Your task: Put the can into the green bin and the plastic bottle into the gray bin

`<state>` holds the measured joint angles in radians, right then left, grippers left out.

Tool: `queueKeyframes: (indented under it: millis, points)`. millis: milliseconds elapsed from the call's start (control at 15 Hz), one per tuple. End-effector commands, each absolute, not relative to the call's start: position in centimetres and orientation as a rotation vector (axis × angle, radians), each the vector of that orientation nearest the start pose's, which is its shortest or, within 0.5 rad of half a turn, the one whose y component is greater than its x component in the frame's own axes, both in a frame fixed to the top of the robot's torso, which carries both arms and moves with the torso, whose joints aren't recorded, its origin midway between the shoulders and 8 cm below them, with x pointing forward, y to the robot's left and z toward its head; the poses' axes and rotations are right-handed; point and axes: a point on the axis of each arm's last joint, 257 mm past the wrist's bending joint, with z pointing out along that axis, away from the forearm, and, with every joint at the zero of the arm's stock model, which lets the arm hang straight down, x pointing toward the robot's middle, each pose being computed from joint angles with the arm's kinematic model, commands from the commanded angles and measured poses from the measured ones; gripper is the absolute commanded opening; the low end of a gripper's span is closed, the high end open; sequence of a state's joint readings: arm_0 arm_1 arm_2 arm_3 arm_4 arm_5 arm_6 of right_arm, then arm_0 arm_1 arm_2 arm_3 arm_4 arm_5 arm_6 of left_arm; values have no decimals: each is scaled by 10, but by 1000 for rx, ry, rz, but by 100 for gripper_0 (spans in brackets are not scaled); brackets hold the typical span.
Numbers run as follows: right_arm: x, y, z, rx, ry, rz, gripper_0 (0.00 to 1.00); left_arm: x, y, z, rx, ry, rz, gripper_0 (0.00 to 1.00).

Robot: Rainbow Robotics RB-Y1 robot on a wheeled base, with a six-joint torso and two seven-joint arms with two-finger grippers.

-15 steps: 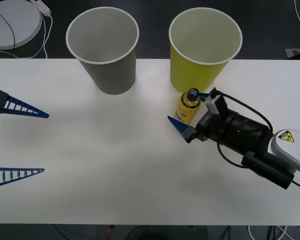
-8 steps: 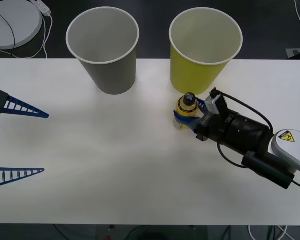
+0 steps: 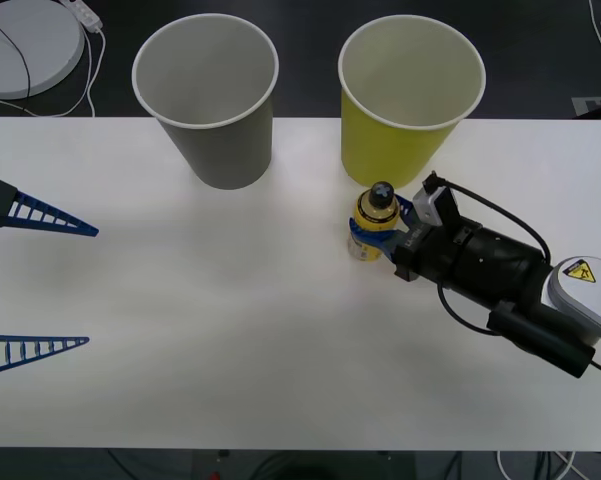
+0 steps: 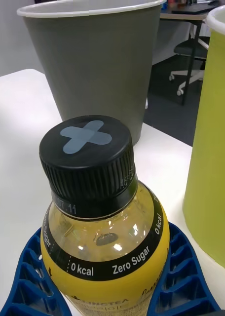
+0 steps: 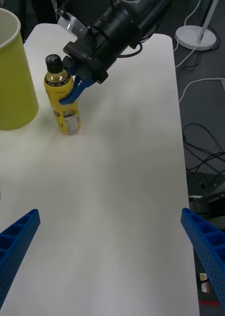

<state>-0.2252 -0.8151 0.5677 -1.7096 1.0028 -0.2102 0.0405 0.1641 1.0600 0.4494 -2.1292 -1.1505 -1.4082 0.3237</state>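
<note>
The plastic bottle (image 3: 376, 218) (image 4: 105, 237) (image 5: 62, 98), yellow drink under a black cap, stands upright on the white table just in front of the green bin (image 3: 392, 150) (image 4: 213, 148) (image 5: 9, 84). My right gripper (image 3: 374, 238) (image 4: 110, 296) (image 5: 73, 93) is shut on the bottle, a blue finger on each side of its body. The gray bin (image 3: 225, 150) (image 4: 97, 69) stands to the left of the green one, both upright. My left gripper (image 3: 40, 280) (image 5: 112, 256) waits open at the table's left side. The can is out of view.
A white round disc (image 3: 25, 45) with a cable lies off the table's back left corner. The white table (image 3: 230, 330) spreads bare between the two arms. A black cable loops over the right arm (image 3: 500, 275).
The right gripper's fingers, spread around the bottle a second ago, have shut on it. The bottle has shifted slightly. The left arm has not moved.
</note>
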Motion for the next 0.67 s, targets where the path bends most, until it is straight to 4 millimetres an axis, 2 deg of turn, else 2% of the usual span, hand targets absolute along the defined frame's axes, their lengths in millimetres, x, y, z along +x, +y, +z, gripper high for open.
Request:
queueKeyframes:
  millis: [67, 667]
  points:
    - [485, -113, -195, -853, 1520, 399, 0, 299, 237, -85, 1624, 1512, -448, 100]
    - [460, -116, -164, -822, 1520, 499, 0, 299, 237, -85, 1624, 1512, -448, 100]
